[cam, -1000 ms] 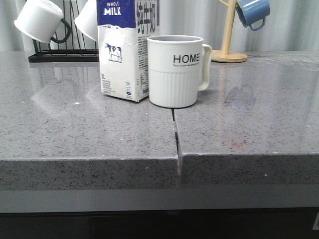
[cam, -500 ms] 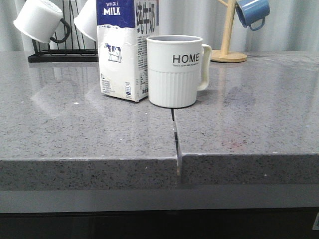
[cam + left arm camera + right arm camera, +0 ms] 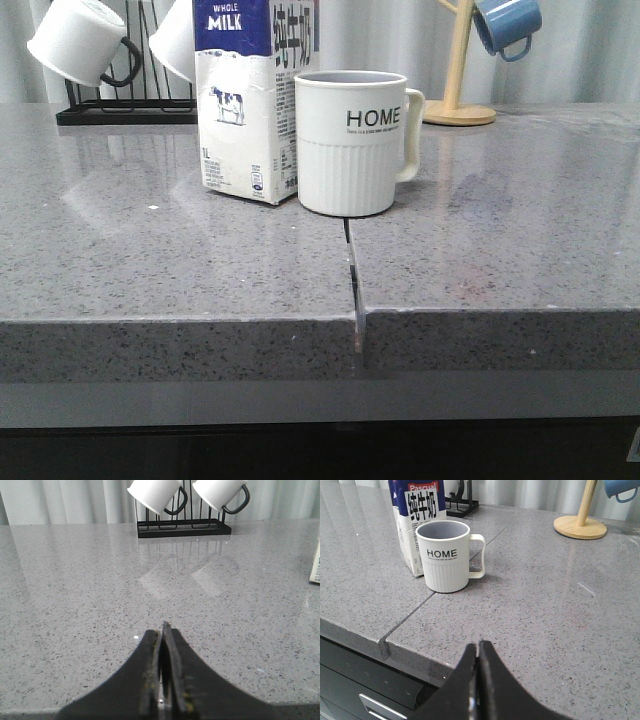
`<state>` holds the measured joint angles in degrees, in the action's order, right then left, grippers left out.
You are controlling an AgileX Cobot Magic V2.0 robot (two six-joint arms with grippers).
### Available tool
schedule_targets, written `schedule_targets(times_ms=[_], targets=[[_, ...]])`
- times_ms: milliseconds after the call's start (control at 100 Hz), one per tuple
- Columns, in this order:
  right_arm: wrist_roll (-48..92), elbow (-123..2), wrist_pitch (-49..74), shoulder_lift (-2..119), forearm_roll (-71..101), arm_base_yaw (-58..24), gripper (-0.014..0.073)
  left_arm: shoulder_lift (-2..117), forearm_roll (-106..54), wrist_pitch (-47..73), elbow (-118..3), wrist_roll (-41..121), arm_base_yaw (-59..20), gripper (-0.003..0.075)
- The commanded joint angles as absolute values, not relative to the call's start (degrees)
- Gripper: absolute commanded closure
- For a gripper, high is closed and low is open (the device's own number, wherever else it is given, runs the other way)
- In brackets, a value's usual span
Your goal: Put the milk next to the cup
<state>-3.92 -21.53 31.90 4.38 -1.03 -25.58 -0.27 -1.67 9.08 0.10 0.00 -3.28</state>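
Note:
The milk carton [image 3: 245,100], white with a blue "WHOLE MILK" top, stands upright on the grey counter, touching or nearly touching the left side of the white "HOME" cup [image 3: 350,142]. Both show in the right wrist view, carton [image 3: 415,515] behind the cup [image 3: 444,555]. A corner of the carton shows in the left wrist view [image 3: 315,572]. My left gripper [image 3: 162,632] is shut and empty, low over bare counter. My right gripper [image 3: 478,647] is shut and empty near the counter's front edge, well short of the cup. Neither gripper shows in the front view.
A black rack [image 3: 125,110] with two small white mugs [image 3: 80,40] stands at the back left. A wooden mug tree [image 3: 458,60] with a blue mug [image 3: 507,25] stands at the back right. A seam [image 3: 353,280] splits the counter. A dark drawer front [image 3: 375,690] lies below the edge.

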Motion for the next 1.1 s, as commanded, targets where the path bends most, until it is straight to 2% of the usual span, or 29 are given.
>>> schedule_targets(times_ms=[0, 820, 930, 1090], targets=[[-3.9, -22.9, 27.6, 5.1, -0.8, -25.5, 0.061, -2.1, -1.7, 4.4, 2.5, -0.5, -3.2, 0.0741], [-3.9, -22.1, 27.6, 4.8, -0.8, -25.5, 0.061, -2.1, -1.7, 4.4, 2.5, -0.5, -3.2, 0.0741], [-3.9, -19.6, 21.5, 4.8, -1.6, -23.6, 0.061, -2.1, -1.7, 4.4, 2.5, -0.5, -3.2, 0.0741], [-3.9, -13.2, 7.7, 4.7, -1.6, -15.5, 0.061, -2.1, -1.7, 4.4, 2.5, -0.5, -3.2, 0.0741]])
